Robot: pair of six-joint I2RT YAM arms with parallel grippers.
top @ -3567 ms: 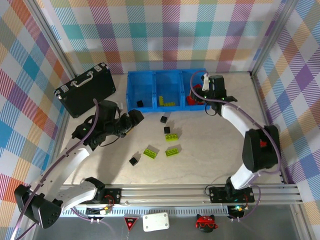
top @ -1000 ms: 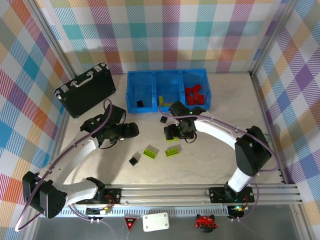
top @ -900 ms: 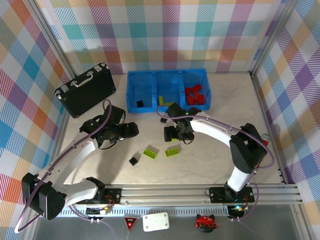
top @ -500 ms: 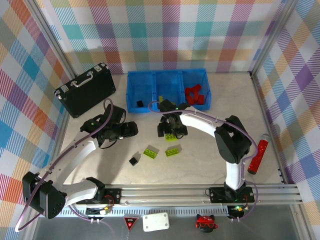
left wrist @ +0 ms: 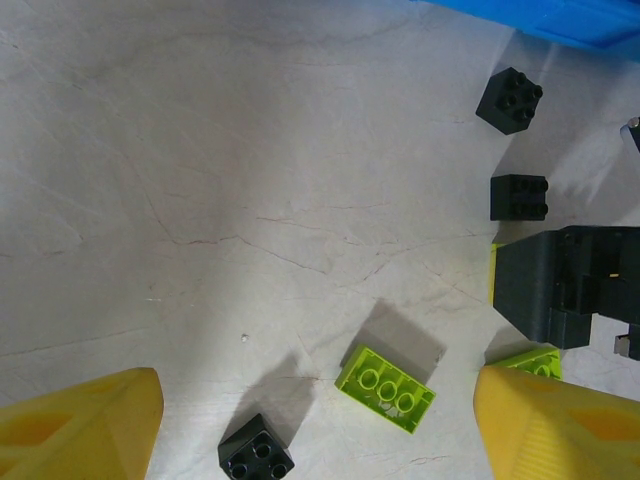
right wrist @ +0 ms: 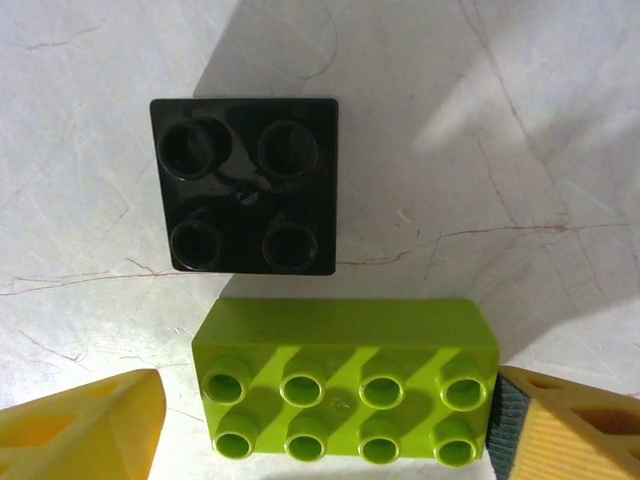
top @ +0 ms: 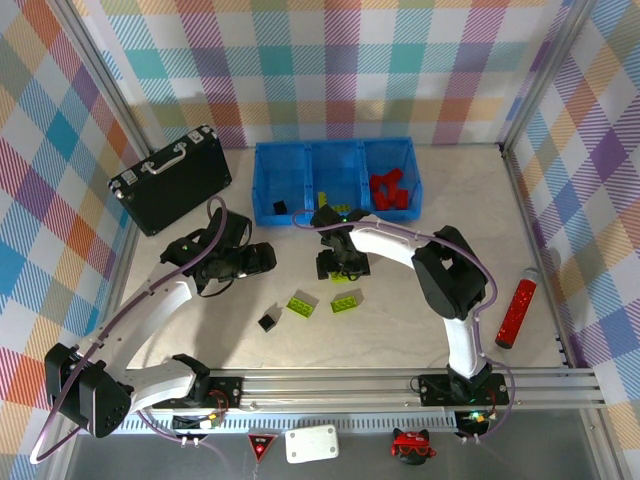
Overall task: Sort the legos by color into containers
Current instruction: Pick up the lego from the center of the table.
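Two fingers (right wrist: 80, 435) of the right gripper (right wrist: 322, 405) stood wide astride a lime-green brick (right wrist: 345, 345), low in frame — black brick (right wrist: 243, 185) just above; left gripper (left wrist: 315, 405) gaped empty.

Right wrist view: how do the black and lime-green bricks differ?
The black brick is square with four studs; the lime-green brick is a rectangle with eight. The lime-green brick sits between the fingers of the right gripper; the black brick lies beyond them. Both lie flat, studs up.

We look at a pale, marble-veined table (top: 470, 190) enclosed on three sides by walls (top: 330, 60) of pastel plaid. A ribbed aluminium rail (top: 400, 383) runs along its near edge. The light is bright and even, and shadows fall soft.
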